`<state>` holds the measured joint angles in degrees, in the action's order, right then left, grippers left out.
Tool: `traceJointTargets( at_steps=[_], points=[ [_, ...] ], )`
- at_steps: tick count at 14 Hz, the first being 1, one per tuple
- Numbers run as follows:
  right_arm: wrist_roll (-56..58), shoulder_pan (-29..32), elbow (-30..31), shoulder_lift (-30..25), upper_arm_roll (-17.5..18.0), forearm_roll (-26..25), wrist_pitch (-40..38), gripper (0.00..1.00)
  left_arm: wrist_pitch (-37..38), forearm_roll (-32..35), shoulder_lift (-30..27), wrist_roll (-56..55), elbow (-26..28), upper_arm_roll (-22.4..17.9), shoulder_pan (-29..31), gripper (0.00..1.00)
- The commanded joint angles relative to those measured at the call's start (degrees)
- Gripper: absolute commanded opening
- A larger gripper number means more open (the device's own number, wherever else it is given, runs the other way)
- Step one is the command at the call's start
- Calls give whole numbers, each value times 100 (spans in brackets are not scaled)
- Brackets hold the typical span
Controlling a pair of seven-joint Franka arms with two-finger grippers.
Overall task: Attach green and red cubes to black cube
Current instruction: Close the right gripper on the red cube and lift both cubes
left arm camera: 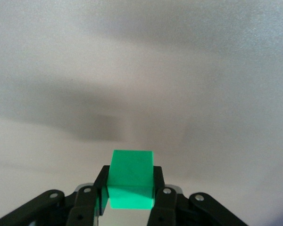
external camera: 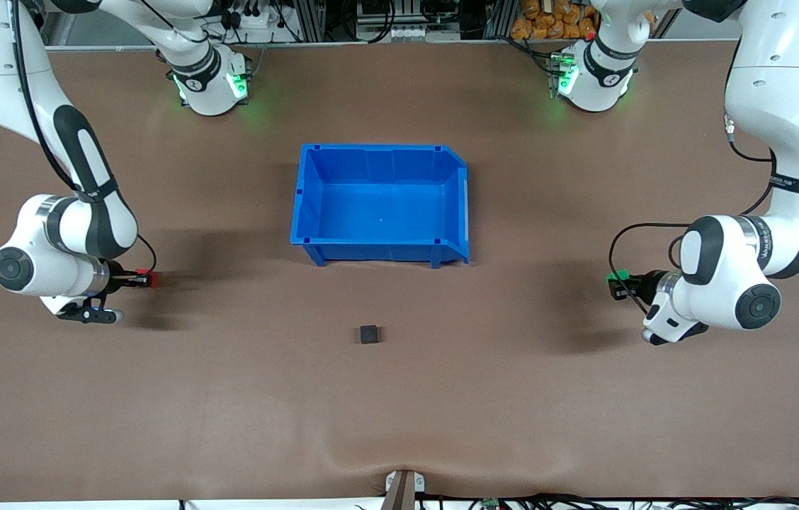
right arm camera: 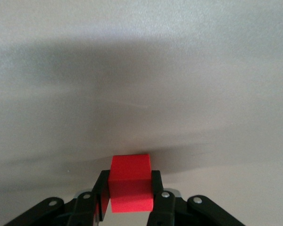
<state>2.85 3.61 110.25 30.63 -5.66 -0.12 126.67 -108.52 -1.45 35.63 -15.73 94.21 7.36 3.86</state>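
A small black cube sits alone on the brown table, nearer to the front camera than the blue bin. My left gripper is low at the left arm's end of the table, shut on the green cube; in the left wrist view the green cube fills the gap between the black fingers. My right gripper is low at the right arm's end, shut on the red cube; the right wrist view shows the red cube clamped between its fingers.
An empty blue bin stands at the table's middle, between the black cube and the arm bases. Bare brown tabletop lies between each gripper and the black cube.
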Motion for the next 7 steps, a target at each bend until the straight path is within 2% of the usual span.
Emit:
traceJointTargets(
  at_steps=[1,7],
  points=[
    [-57,52,-231,-40,39,-32,-476,0,278,-83,-91,-263,-139,2,-52,18],
    [-232,26,-442,-66,39,-23,-748,0,480,-224,-82,-861,-315,152,-122,17]
  ],
)
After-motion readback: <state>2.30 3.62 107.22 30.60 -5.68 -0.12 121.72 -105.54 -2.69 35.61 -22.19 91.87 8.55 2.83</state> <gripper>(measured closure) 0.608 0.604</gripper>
